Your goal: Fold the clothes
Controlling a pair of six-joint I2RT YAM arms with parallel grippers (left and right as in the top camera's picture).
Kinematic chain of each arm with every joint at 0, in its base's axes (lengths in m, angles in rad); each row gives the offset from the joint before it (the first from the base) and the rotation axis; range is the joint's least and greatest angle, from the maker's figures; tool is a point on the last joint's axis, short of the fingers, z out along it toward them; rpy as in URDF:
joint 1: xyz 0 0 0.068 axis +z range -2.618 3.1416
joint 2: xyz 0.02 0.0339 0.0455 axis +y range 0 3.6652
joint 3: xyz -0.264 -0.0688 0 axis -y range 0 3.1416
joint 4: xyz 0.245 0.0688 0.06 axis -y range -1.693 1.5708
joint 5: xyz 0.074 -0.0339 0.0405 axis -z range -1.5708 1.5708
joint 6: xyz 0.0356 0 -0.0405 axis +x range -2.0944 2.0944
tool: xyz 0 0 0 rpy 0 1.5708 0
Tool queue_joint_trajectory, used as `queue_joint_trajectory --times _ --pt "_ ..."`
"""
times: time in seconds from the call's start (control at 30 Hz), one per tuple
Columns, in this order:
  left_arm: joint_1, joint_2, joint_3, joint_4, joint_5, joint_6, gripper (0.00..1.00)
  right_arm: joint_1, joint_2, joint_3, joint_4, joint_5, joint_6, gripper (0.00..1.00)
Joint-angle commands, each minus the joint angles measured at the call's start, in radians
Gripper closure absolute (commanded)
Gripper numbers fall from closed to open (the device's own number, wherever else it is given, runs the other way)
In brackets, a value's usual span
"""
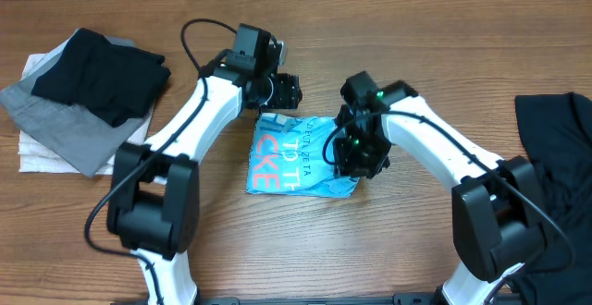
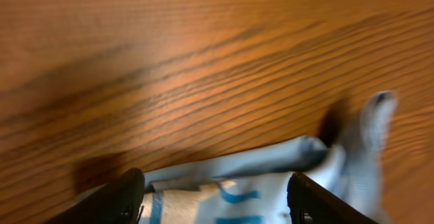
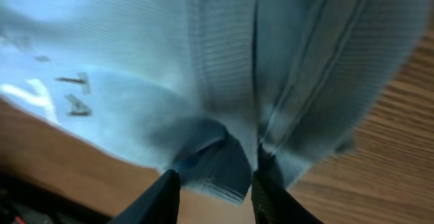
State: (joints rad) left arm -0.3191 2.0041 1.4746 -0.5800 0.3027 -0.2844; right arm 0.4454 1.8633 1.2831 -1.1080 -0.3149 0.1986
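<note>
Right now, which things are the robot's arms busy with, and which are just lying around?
Busy with: blue shirt, left gripper open at its edge, right gripper closing on it.
Lying around: folded pile at the left, black cloth at the right, neither touched.

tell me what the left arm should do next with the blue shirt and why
Probably lower the left gripper and close it on the upper edge of the blue shirt. Its fingers are open with that edge between them, while the right gripper is closing on bunched fabric on the other side, so both could then lift for the next fold.
</note>
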Motion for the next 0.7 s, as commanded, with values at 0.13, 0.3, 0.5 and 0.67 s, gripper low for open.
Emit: queue_joint_trajectory --times 0.13,0.3,0.5,0.67 --pt "0.003 0.069 0.007 -0.108 -0.003 0.051 0.42 -0.002 -0.009 -0.111 0.108 0.01 0.068 0.96" --pt "0.003 0.069 -0.001 -0.228 -0.105 0.084 0.71 -0.016 -0.009 -0.111 0.05 0.175 0.149 0.96" --pt "0.005 0.069 -0.043 -0.281 -0.154 0.083 0.92 -0.06 -0.009 -0.111 0.003 0.336 0.185 0.94" --pt "0.005 0.069 -0.055 -0.381 -0.153 0.057 0.96 -0.098 -0.009 -0.111 0.013 0.359 0.179 0.92"
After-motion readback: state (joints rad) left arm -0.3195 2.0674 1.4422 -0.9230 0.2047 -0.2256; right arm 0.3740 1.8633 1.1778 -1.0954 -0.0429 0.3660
